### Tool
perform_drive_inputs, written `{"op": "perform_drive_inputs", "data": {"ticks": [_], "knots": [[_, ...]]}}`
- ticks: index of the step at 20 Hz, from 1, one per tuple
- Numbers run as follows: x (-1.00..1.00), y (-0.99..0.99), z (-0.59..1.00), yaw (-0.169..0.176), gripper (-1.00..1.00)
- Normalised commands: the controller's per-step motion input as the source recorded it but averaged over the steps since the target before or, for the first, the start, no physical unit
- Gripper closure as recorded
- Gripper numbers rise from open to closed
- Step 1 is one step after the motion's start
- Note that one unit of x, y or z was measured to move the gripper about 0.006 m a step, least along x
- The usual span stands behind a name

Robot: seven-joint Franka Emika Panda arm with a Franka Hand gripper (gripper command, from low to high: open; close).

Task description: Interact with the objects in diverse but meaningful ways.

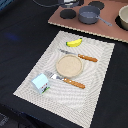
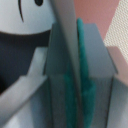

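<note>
Place setting on a dark worktop; pincer is shut in the blurred wrist view
Banana and carton lie on the placemat, flanking plate, knife and fork; pot sits beyond

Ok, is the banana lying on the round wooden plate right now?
No, the banana lies on the placemat beyond the plate, apart from it.

We only see our gripper close up and blurred: grey metal finger blocks, teal-green pad mid-frame.
</note>
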Motion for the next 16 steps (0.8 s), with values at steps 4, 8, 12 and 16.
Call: {"op": "perform_drive_inputs", "data": {"ticks": [4,8,12,16], "knots": [[0.14,0.16,-0.21,-0.002,1.0],[0.12,0.19,-0.23,-0.002,1.0],[0.12,0.23,-0.19,-0.001,1.0],[0.2,0.28,-0.13,0.0,1.0]]}}
